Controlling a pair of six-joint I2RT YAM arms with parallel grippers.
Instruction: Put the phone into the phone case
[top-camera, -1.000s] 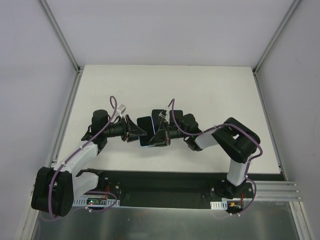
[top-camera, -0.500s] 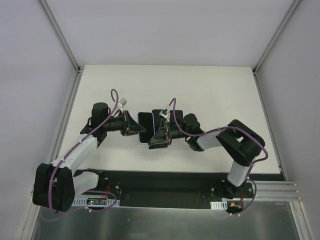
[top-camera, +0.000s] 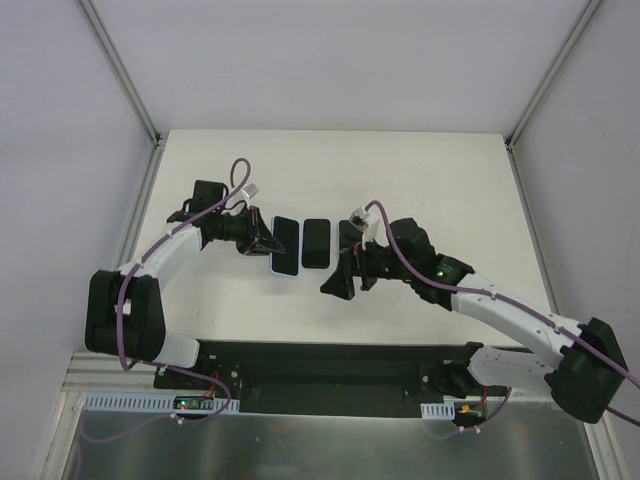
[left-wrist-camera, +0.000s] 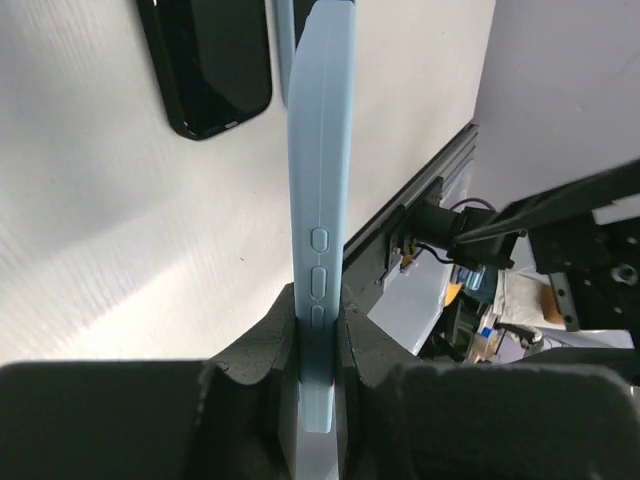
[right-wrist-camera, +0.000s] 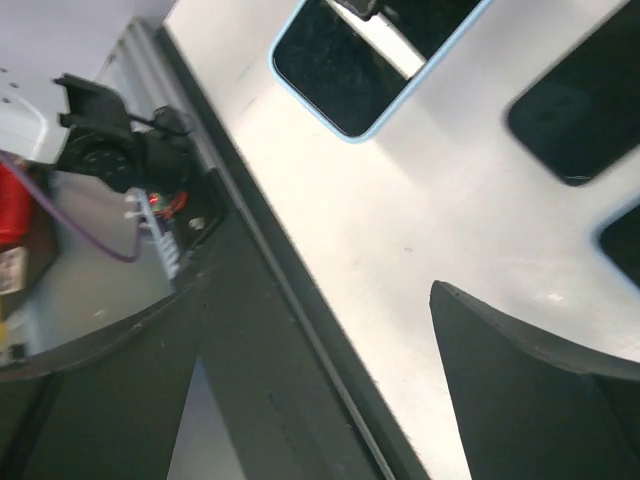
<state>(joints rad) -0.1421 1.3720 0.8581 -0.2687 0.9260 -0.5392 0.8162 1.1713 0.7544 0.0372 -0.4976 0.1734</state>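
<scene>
The left gripper is closed on the near end of the case, one finger on each face. From its wrist camera the pale blue case shows edge-on, side buttons toward the lens. From above it sits left of centre on the table, blue rim around a dark face. That dark face looks like a screen already seated, but I cannot tell whether the case rests on the table or hangs just over it.

Just beside it to the right lies a black phone, flat, bare and touched by neither arm. Further right, the right wrist view catches a third dark slab with a blue rim, mostly cut off by the picture's edge.

The right gripper hovers near the table's front edge, near the phone but apart from it. Its fingers are spread wide with nothing between them.

As I judge it, the case is secured and steadied, and the main work looks done. A phone looks to be in the case already, which has yet to be let go.
</scene>
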